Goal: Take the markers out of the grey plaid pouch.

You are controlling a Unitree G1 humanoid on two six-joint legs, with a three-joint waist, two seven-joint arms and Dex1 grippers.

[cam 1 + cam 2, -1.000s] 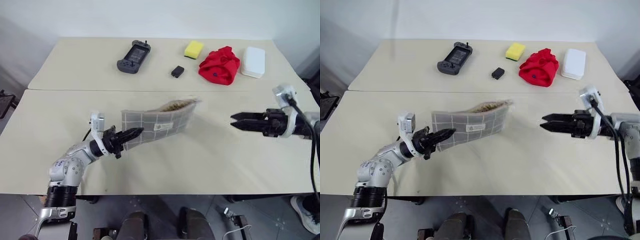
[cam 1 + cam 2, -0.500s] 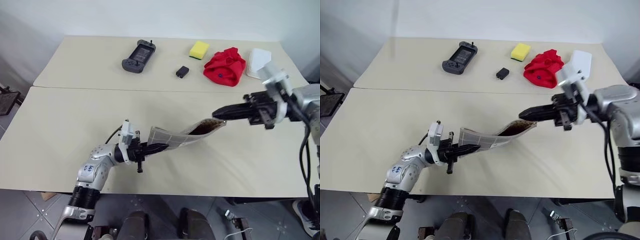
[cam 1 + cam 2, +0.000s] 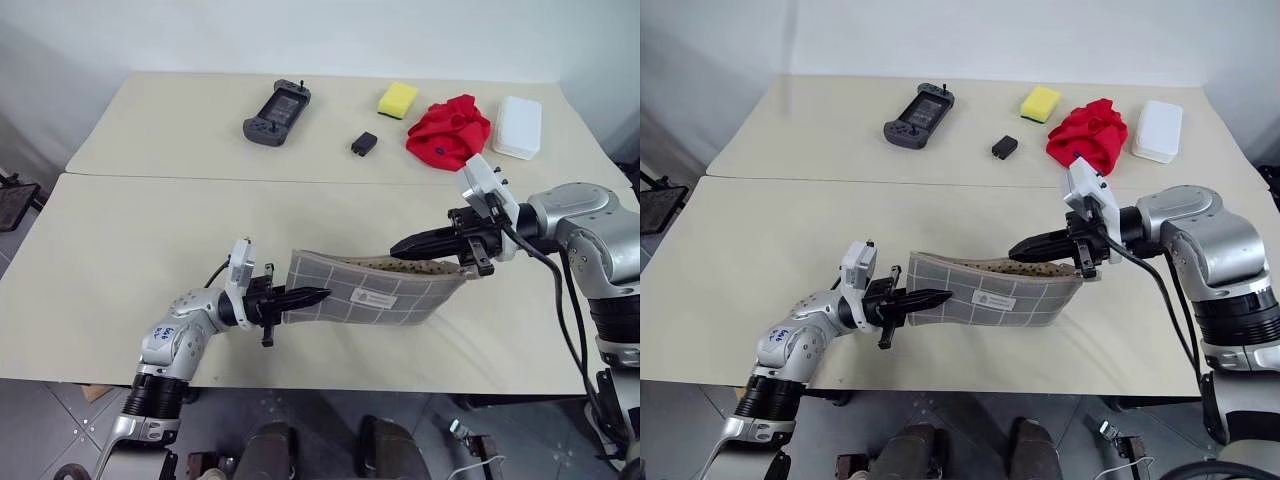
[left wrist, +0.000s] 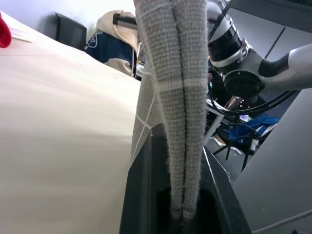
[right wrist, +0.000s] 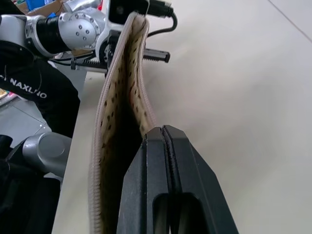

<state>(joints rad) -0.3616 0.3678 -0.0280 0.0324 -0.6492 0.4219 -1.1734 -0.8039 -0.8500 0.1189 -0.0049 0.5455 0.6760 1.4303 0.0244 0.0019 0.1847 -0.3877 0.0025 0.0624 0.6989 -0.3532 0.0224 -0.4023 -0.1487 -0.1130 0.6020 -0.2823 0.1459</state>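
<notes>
Fingers of the left gripper (image 3: 318, 296) clamp one end of the grey plaid pouch (image 3: 372, 297); the right gripper (image 3: 398, 245), jaws closed, is at its open mouth. Pouch hangs stretched above the near table (image 3: 120, 260), open tabletop all round. Dotted lining shows; contents can't be made out.

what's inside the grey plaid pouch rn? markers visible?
The grey plaid pouch hangs between the left gripper and right gripper. Its open mouth shows brown dotted lining; no markers are visible. Deeper inside is hidden by fabric.
</notes>
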